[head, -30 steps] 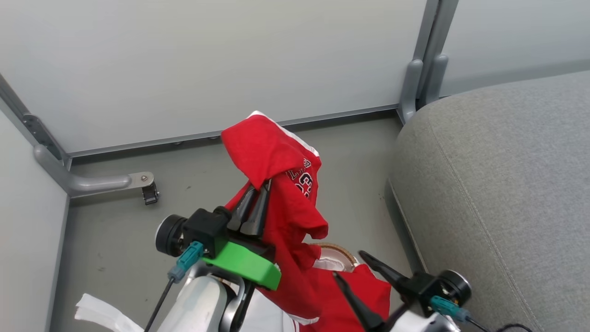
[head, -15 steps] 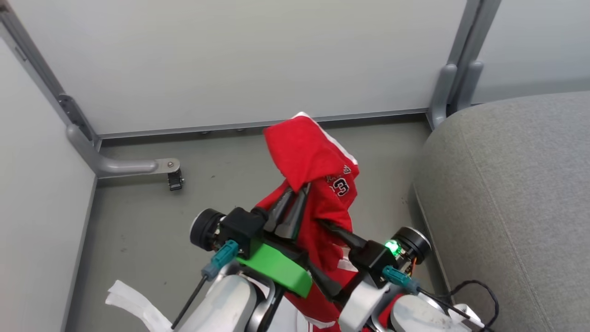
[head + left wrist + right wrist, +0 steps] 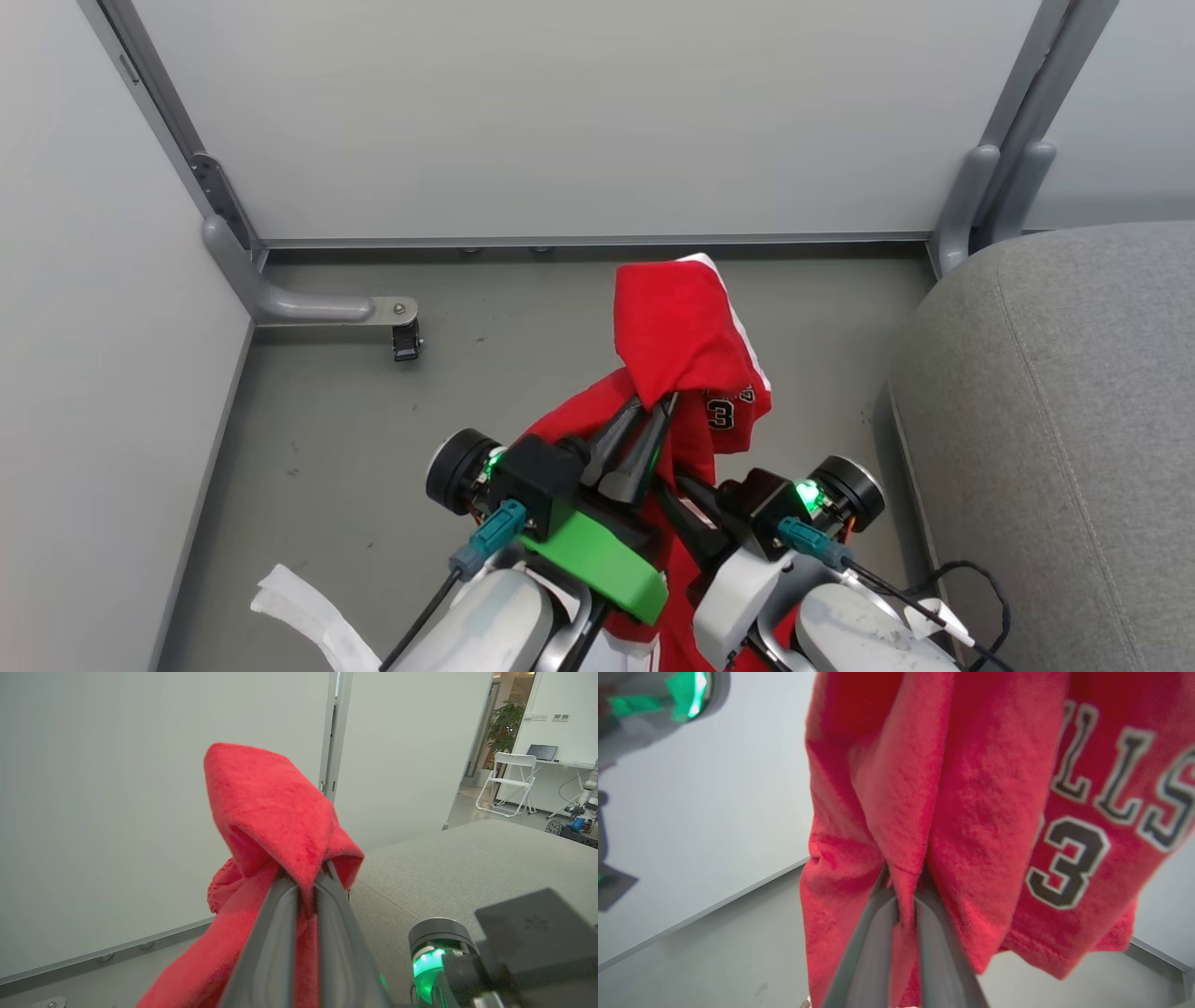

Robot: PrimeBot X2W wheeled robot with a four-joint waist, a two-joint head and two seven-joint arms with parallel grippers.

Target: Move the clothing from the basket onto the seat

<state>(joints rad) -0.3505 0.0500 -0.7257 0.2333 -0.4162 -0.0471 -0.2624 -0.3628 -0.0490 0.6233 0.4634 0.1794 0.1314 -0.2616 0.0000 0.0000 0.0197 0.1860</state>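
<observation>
- L gripper pinched tight on red jersey, fingers angled up and fwd, above grey floor.
- R gripper clamped on a lower fold, just beside L.
- Jersey hangs w/ long axis vertical; top fold flops over L tips, lettering on seat side.
- Cloth soft, nappy.
- Seat grey woven, rounded edge, to the right, apart from jersey.

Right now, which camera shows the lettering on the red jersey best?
The right wrist view: the lettering is large and close beside the right tool. The head view catches a tiny number; the left wrist view gives plain red jersey folds.
</observation>
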